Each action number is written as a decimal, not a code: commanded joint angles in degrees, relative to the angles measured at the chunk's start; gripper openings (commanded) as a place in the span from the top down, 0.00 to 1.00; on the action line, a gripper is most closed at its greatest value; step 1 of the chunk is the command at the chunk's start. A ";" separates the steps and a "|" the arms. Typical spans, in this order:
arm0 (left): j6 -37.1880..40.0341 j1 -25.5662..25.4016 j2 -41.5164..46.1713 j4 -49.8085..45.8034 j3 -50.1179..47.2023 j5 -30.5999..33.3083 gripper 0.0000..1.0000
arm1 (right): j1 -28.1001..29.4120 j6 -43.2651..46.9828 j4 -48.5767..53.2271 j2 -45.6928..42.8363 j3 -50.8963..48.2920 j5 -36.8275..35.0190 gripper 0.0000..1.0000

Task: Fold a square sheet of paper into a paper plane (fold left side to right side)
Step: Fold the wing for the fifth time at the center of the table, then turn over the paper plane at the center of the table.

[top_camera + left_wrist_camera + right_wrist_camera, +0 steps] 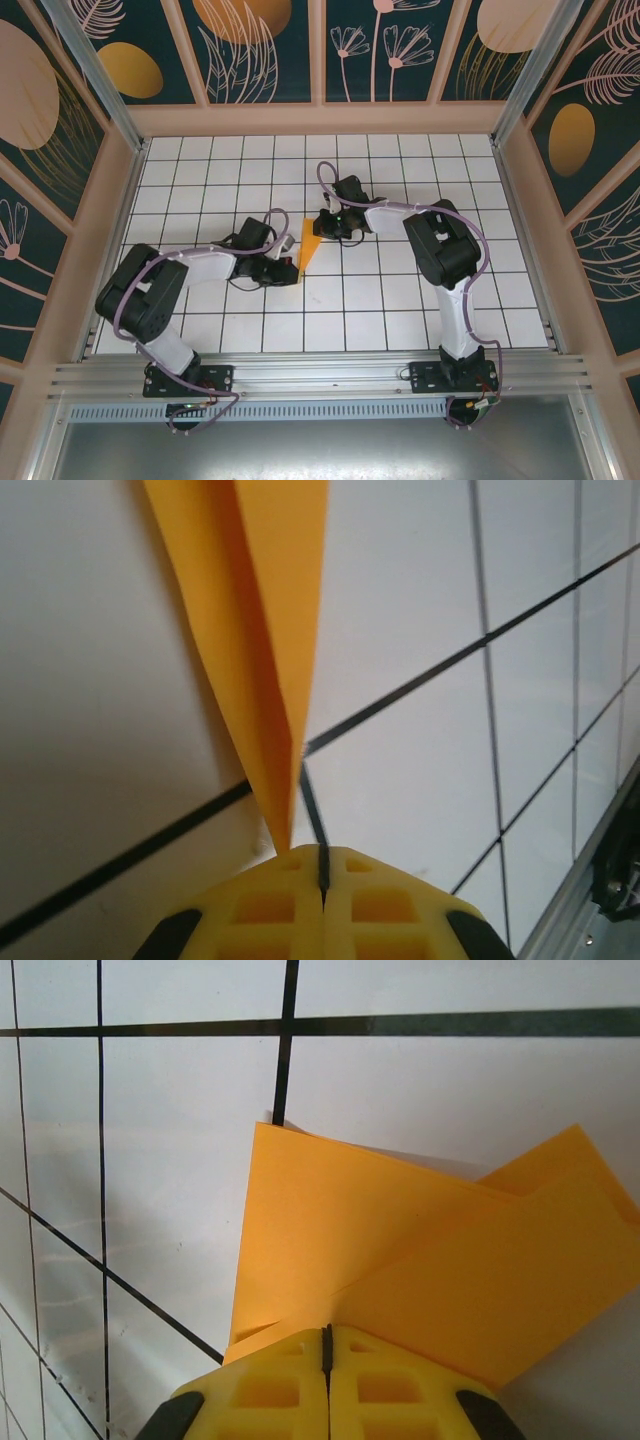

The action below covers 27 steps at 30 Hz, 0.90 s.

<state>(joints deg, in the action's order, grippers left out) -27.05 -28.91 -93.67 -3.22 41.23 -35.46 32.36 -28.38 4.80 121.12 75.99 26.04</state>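
The square sheet of paper lies folded into a narrow orange-yellow wedge on the white grid table, its point toward the near side. My left gripper is at that point, jaws shut. In the left wrist view the wedge tapers down to the shut yellow left gripper, and its tip meets the left fingertip. My right gripper is at the wide far end. In the right wrist view layered flaps of the paper spread out ahead of the shut right gripper, whose tips rest against the paper's near edge.
The white gridded tabletop stretches around both arms. Dark patterned walls with wooden frames close in the back and sides. An aluminium rail carrying the arm bases runs along the near edge, and the same rail shows at the left wrist view's lower right.
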 commanded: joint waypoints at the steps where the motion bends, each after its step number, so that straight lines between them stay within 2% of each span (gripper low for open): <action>1: -0.89 0.75 5.66 1.36 -0.47 0.29 0.93 | -0.58 1.94 -0.45 -3.26 0.67 -3.55 0.90; 5: -4.06 2.48 11.41 5.27 -1.59 3.93 0.89 | -0.59 3.09 -0.80 -9.00 -0.58 -7.75 0.74; 8: -5.66 3.41 15.68 6.48 -1.77 11.99 0.73 | -0.04 2.74 -0.11 -14.78 -3.87 -13.38 0.62; 11: -6.91 3.68 19.08 7.83 -2.03 20.61 0.69 | 1.37 0.99 2.99 -19.14 -6.88 -20.03 0.52; 14: -8.55 3.77 21.99 9.37 -2.18 29.04 0.56 | 3.67 -2.94 6.22 -20.74 -9.09 -23.74 0.43; 17: -9.30 3.77 23.09 11.29 -2.24 32.21 0.56 | 5.88 -6.87 5.14 -20.34 -11.25 -23.82 0.36; 21: -9.34 3.85 23.00 11.79 -1.97 32.55 0.55 | 7.47 -8.53 2.59 -16.65 -10.12 -20.76 0.34; 24: -9.30 3.79 22.95 11.09 -2.20 32.56 0.55 | 8.85 -8.53 4.74 -13.01 -6.81 -21.24 0.35; 26: -9.33 3.77 23.54 10.72 -2.42 32.96 0.55 | 9.38 -8.78 5.90 -11.53 -5.90 -21.65 0.42; 27: -9.32 3.76 23.93 10.69 -2.65 33.23 0.55 | 9.39 -9.17 6.12 -11.36 -5.98 -21.69 0.50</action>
<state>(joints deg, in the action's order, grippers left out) -35.70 -25.43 -71.18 6.63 39.57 -4.12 41.23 -36.16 8.51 108.90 68.01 5.39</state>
